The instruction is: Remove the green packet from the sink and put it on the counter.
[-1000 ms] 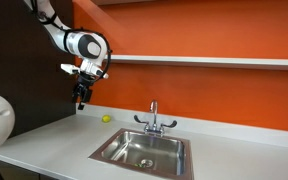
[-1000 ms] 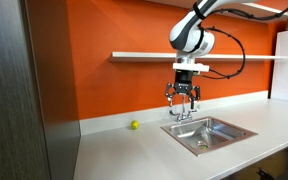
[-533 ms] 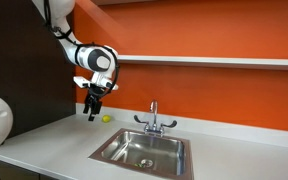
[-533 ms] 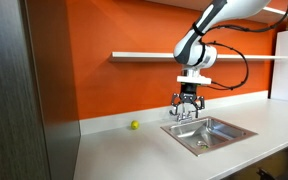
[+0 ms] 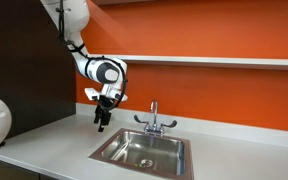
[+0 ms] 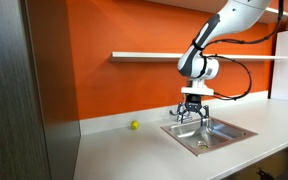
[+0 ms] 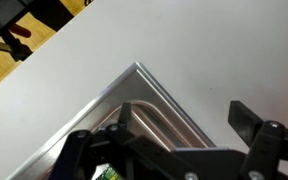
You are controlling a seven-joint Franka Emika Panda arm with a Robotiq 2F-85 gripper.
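The gripper (image 7: pixel 184 115) is held open, its two fingers set wide apart with nothing between them, as is shown plainly in the wrist view. It hangs above the corner of the sink (image 7: pixel 149 95), where the steel basin meets the counter (image 7: pixel 184 40). A small scrap of green at the bottom edge of the wrist view is taken to be the green packet (image 7: pixel 106 173); it lies down inside the basin, below the gripper and off toward the side of the finger seen at the left of that view. The coming move is therefore judged to be a descent into the basin with a small shift toward that side. The packet's long axis cannot be made out, because only a sliver of it is seen and the rest is cut off by the frame and covered by the gripper's body. In both exterior views the gripper (image 5: pixel 102 120) (image 6: pixel 192 112) is seen near the sink (image 5: pixel 144 150) (image 6: pixel 212 132), and a small bit of green can be picked out by the drain in the basin there. A yellow-green ball (image 6: pixel 134 125) rests on the counter (image 6: pixel 114 150) near the wall, well apart from the sink, and is not the thing wanted. The faucet (image 5: pixel 154 120) stands behind the basin.
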